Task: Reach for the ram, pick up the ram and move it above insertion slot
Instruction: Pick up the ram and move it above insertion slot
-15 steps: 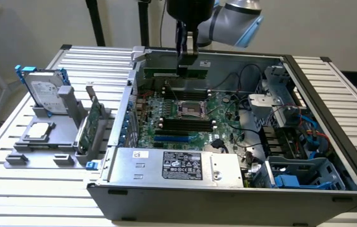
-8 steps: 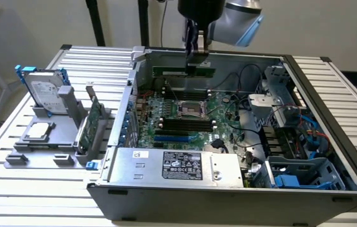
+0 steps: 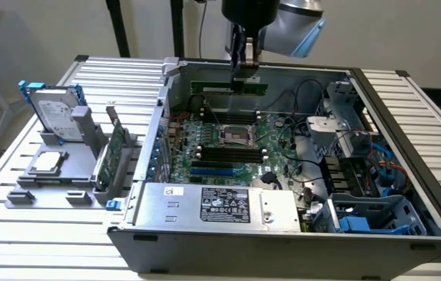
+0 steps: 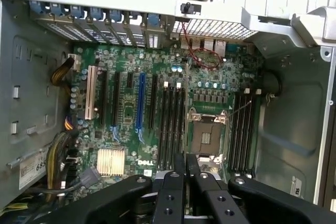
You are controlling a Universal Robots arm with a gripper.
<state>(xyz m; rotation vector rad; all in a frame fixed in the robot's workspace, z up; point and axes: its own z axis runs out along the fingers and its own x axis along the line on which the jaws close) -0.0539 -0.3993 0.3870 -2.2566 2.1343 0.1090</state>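
Observation:
The ram (image 3: 209,88), a narrow green stick, hangs level in the air inside the open computer case, above the far part of the motherboard (image 3: 228,137). My gripper (image 3: 244,77) comes down from above and is shut on the ram's upper edge near its middle. In the wrist view the black fingers (image 4: 173,187) are pressed close together, and my gripper (image 4: 185,165) sits over the black memory slots (image 4: 173,121) beside the processor socket (image 4: 207,135). A second bank of slots (image 4: 242,129) lies on the socket's other side.
On the exterior view's left, a grey holder (image 3: 26,196) carries a silver hard drive with blue rails (image 3: 57,114) and a lower green expansion card (image 3: 111,158). The power supply (image 3: 220,205), drive cage (image 3: 372,216), cables and case walls (image 3: 407,140) ring the motherboard.

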